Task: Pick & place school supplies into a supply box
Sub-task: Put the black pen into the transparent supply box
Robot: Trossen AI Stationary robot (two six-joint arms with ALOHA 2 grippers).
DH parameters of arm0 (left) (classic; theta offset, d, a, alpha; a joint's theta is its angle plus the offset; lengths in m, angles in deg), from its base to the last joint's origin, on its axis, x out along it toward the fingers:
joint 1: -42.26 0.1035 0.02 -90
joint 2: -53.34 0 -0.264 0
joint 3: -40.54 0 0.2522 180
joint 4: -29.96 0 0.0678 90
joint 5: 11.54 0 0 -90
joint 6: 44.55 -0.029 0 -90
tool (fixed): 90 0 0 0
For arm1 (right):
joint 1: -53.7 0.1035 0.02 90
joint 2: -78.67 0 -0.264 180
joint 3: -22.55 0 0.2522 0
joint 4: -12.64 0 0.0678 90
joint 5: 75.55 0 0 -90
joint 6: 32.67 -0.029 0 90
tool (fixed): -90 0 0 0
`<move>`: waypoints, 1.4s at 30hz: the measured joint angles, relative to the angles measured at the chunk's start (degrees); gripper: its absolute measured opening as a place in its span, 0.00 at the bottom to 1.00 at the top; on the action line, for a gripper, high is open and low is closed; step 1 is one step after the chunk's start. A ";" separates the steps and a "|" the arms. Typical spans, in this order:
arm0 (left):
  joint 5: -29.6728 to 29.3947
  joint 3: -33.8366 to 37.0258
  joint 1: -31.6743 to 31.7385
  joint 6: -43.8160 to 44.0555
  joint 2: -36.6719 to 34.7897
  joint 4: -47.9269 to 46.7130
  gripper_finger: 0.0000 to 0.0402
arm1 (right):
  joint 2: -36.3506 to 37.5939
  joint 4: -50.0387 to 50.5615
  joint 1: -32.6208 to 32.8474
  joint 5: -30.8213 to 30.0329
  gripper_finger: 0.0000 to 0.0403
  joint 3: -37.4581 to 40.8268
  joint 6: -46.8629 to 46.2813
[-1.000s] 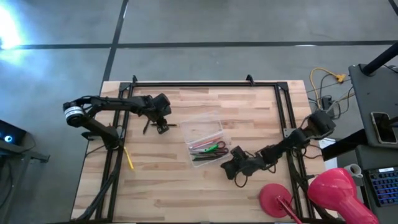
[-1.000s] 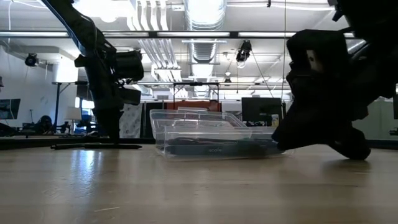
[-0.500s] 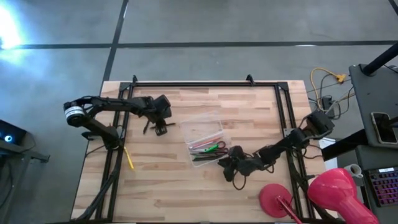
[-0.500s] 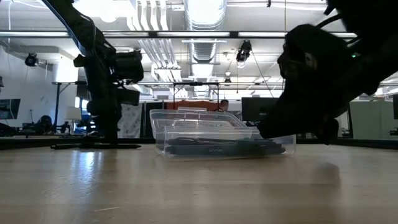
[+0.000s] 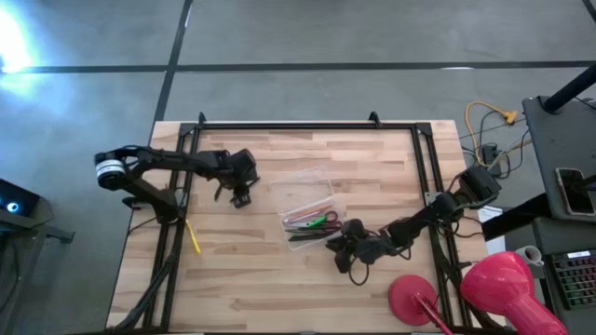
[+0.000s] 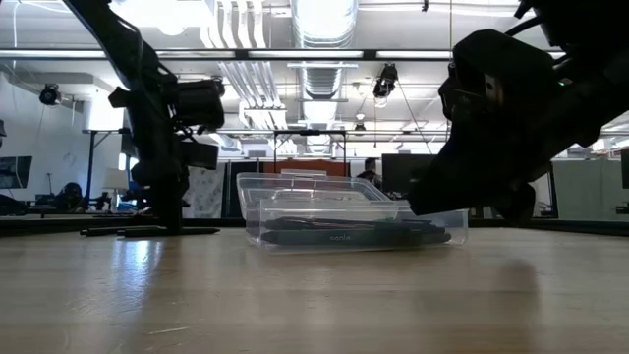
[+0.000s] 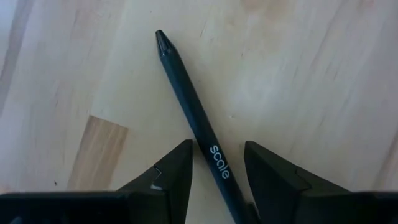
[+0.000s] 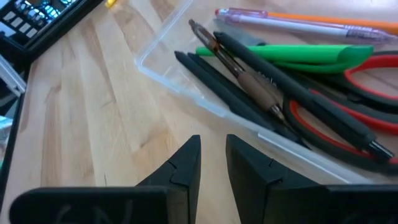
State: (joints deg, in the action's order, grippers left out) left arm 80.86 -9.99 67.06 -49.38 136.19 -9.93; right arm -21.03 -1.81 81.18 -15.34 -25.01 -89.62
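On the wooden surface (image 5: 279,270) we saw the clear supply box (image 5: 306,207) near the middle, holding a green pen (image 8: 280,53), red-handled scissors (image 8: 367,68) and several dark pens (image 8: 249,81). The right hand (image 8: 214,165) hovered just off the box's near-right corner, its fingers slightly parted and holding nothing. The left hand (image 7: 217,168) was lowered near the left edge, fingers spread astride a black pen (image 7: 196,124) lying flat. A yellow pen (image 5: 194,236) lay by the left edge.

Clear supply box (image 6: 349,221) on table (image 6: 295,295); dark pens (image 6: 354,234) inside; 2 arms flank it.
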 joint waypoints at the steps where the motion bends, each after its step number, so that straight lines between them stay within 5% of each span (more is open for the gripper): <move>1: -0.48 0.63 -0.68 1.10 0.46 0.62 0.32 | 0.00 -0.02 0.00 -0.02 0.17 -0.14 0.00; 11: -17.31 1.20 -9.97 11.42 5.58 1.58 0.30 | 0.09 0.00 0.00 -0.02 0.17 -0.97 0.20; 20: -19.07 0.30 -11.57 16.24 7.04 0.15 0.05 | 0.09 0.00 0.00 -0.04 0.17 -1.36 0.20; 26: -18.79 -1.48 -11.82 16.55 6.54 -4.29 0.03 | 0.09 0.01 0.00 0.00 0.17 -1.36 0.20; 32: -14.50 -7.71 -12.94 19.84 0.65 -14.42 0.01 | 0.11 0.04 0.00 0.05 0.17 -1.36 0.20; 37: -24.22 -17.08 -13.79 20.73 -5.53 -23.06 0.01 | 0.10 0.05 0.00 0.10 0.17 -1.36 0.48; 42: -25.27 -27.15 -14.17 24.87 -9.29 -23.75 0.01 | 0.11 0.11 0.00 0.24 0.17 -1.35 1.64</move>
State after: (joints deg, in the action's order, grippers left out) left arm 55.59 -37.14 52.89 -24.51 126.90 -33.68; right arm -20.92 -1.70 81.18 -15.09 -26.36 -87.98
